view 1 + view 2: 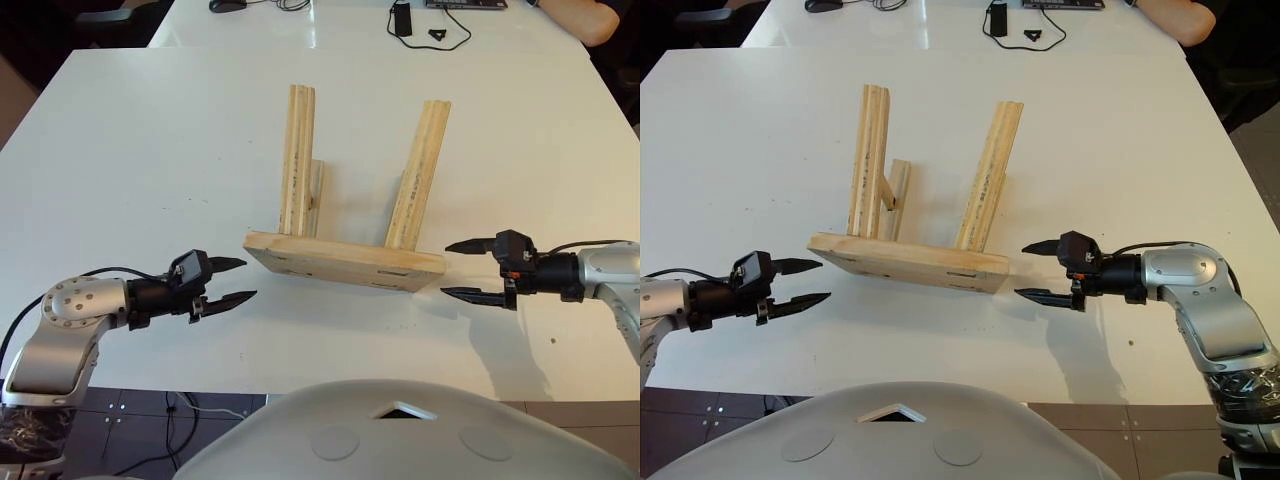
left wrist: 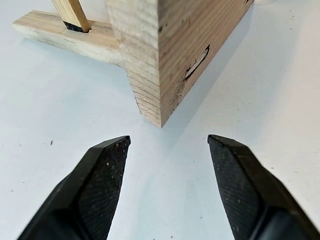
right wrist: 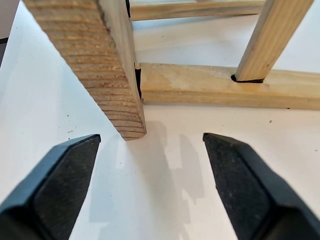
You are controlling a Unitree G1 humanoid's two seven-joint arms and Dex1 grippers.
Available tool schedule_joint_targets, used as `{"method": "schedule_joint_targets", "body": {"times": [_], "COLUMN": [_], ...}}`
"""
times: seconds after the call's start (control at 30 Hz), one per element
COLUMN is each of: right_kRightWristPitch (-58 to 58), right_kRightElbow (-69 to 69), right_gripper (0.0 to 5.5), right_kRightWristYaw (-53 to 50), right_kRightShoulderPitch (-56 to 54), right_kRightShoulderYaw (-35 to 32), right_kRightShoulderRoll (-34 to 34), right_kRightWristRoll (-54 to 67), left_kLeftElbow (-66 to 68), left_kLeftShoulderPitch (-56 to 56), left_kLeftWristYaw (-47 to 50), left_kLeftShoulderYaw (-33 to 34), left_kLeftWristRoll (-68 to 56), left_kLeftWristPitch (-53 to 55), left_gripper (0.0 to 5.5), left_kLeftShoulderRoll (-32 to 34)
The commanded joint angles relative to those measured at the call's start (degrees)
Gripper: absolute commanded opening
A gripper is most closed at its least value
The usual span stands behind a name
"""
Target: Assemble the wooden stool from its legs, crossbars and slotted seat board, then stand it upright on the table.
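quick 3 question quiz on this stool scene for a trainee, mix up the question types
1. True or false: the stool stands upright on the table.
2. Multiple choice: the left gripper and the right gripper are
A. both open, holding nothing
B. both shut on a leg
C. one open, one shut
3. Short answer: which part of the stool lies between the two grippers?

Key
1. False: it lies on its side, with the legs pointing away from the robot.
2. A
3. The seat board, resting on its edge, with one gripper just off each end.
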Motion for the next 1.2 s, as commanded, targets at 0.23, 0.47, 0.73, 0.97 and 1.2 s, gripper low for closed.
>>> {"method": "schedule_joint_targets", "body": {"times": [0.23,0.47,0.73,0.97,1.2], "right_kRightWristPitch": [-2.5,-4.1,-7.2,-9.1,-11.1], "right_kRightElbow": [5.6,10.2,17.9,19.5,15.6], "right_gripper": [3.78,3.78,3.78,3.78,3.8], "right_kRightWristYaw": [0.7,3.2,9.6,11.5,11.8], "right_kRightShoulderPitch": [-6.1,-10.5,-15.6,-15.8,-10.6], "right_kRightShoulderYaw": [7.3,8.7,11.0,12.8,11.8], "right_kRightShoulderRoll": [2.8,2.5,2.0,2.7,0.1], "right_kRightWristRoll": [-3.8,-4.7,-6.5,-7.6,-8.0], "left_kLeftElbow": [13.5,19.2,16.4,11.2,4.6], "left_kLeftShoulderPitch": [-7.7,-13.3,-12.1,-10.4,-6.4], "left_kLeftWristYaw": [5.8,4.8,-0.4,-3.1,-3.9], "left_kLeftShoulderYaw": [-7.6,-11.4,-13.6,-13.5,-13.5], "left_kLeftWristRoll": [9.3,10.5,8.4,5.7,4.8], "left_kLeftWristPitch": [-12.7,-16.2,-16.3,-12.2,-9.4], "left_gripper": [2.89,2.89,2.89,2.89,2.31], "left_kLeftShoulderRoll": [-7.4,-8.8,-6.3,-4.5,-2.4]}}
